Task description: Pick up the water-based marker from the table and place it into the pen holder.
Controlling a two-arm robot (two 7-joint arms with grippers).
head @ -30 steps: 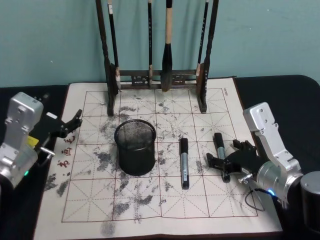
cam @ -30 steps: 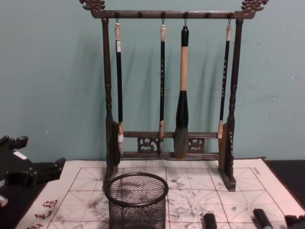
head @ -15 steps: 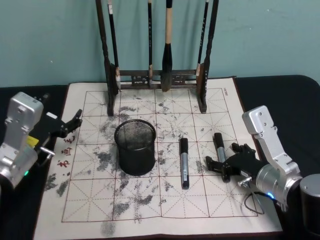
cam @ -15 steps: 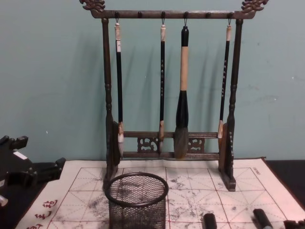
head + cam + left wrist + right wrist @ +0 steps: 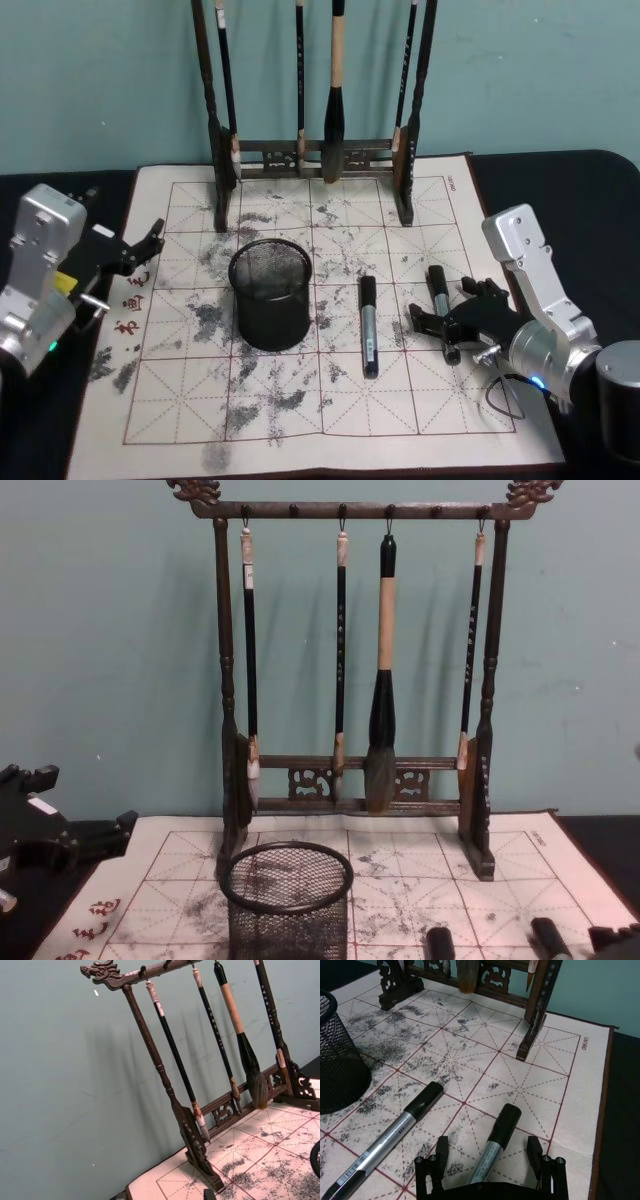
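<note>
We count two markers (image 5: 369, 325) (image 5: 436, 282), both lying on one white mat (image 5: 200, 400) spread over one dark table (image 5: 580, 190). We count one mesh pen holder (image 5: 270, 295). We count one wooden rack (image 5: 360, 510), with four brushes (image 5: 249, 660) (image 5: 340, 650) (image 5: 381, 710) (image 5: 471, 650) hanging from it. We count two grippers: one left gripper (image 5: 150, 245) and one right gripper (image 5: 442, 305).

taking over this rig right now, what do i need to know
Right hand: open, low over the mat, straddling the right-hand marker, not closed on it.
Left hand: open, parked at the mat's left edge.
Second marker lies on the mat between that one and the pen holder.
Done: approach only.
Left: grip the marker, lift, drop it into the pen holder.
</note>
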